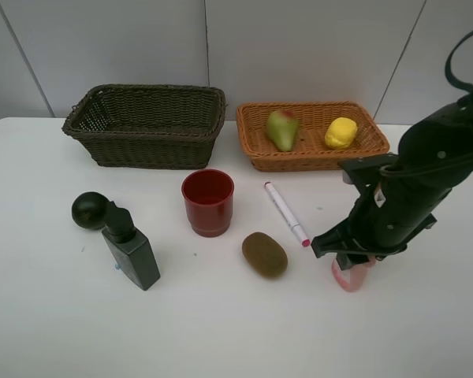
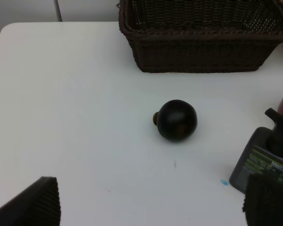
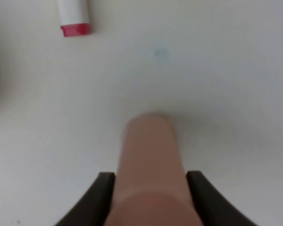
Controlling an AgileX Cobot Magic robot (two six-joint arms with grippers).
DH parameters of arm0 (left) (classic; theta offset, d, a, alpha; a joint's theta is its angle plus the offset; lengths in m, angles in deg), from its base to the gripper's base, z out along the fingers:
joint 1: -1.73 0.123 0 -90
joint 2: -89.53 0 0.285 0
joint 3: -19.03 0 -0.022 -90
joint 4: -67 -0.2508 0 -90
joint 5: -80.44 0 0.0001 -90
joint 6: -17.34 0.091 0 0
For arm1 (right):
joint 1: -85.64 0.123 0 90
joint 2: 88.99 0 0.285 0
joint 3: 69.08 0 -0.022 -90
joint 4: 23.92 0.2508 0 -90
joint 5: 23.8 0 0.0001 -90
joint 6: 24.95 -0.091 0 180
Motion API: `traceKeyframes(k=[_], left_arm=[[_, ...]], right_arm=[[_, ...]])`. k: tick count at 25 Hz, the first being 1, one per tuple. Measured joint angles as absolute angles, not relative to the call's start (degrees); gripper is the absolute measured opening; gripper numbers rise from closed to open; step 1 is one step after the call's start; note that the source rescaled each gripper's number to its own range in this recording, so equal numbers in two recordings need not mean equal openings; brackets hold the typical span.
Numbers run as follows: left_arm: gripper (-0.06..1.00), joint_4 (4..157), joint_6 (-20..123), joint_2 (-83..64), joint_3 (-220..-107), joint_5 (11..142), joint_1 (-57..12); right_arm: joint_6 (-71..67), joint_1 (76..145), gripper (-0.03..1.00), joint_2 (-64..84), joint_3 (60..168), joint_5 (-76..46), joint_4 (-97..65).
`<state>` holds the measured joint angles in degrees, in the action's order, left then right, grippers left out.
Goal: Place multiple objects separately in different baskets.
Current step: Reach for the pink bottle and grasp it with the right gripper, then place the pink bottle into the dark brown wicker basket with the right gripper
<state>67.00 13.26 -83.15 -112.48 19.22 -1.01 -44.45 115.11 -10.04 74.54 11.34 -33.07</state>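
Pincer point(image 3: 151, 182) seemingly snug around small pink bottle point(image 3: 150, 146)

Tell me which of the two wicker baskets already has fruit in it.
The shallower orange-tan basket, on the right in the high view: it holds the green-red pear and the yellow lemon. The deeper dark brown basket shows nothing inside.

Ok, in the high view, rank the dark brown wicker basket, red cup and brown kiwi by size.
Largest to smallest:
dark brown wicker basket
red cup
brown kiwi
None look alike.
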Motion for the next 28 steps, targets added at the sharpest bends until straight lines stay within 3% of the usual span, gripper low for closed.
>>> traceKeyframes(k=[21,28], left_arm=[[1.0,67.0,13.26,-83.15,-112.48,19.22,-1.01],[1.0,67.0,13.26,-83.15,-112.48,19.22,-1.01]], right_arm=[[-44.45,115.11,0.22,-8.38,75.07,14.53,-33.18],[-44.45,115.11,0.22,-0.74,83.54,19.4,-33.68]])
